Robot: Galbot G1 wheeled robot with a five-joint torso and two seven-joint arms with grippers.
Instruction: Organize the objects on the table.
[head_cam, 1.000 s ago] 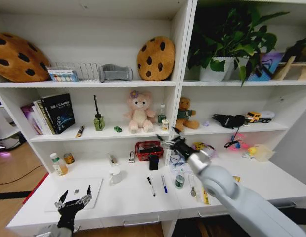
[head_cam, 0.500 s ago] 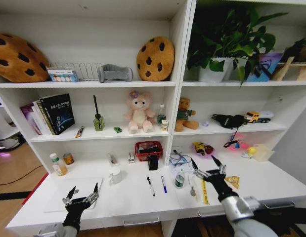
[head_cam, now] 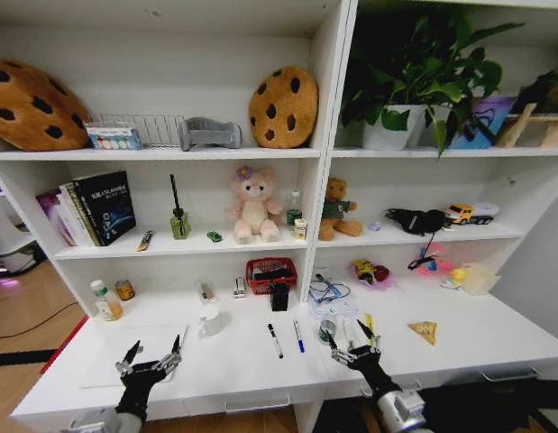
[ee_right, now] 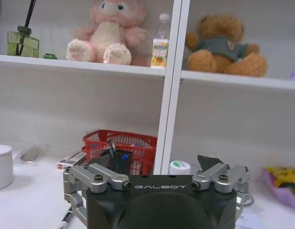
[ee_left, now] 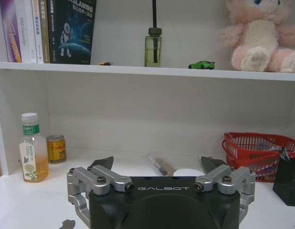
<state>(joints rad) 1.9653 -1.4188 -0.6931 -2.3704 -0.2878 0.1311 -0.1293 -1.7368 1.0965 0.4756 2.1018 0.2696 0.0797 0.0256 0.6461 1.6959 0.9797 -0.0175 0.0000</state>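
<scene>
Two open hands well above the white tabletop point(head_cam: 477, 338), nothing held.

Largest, the thin laptop point(head_cam: 139, 354) lies flat at the robot's left, its long side along the front edge, beside the left hand point(head_cam: 150, 364), fingers apart. Two pens point(head_cam: 275, 340) lie mid-desk, long axes running front to back, roughly parallel. Smaller, a cylindrical can point(head_cam: 327, 330) stands upright just behind the right hand point(head_cam: 353, 350), fingers spread. Smallest, the green toy car point(ee_left: 201, 65) sits on the shelf above, lengthwise along it.
</scene>
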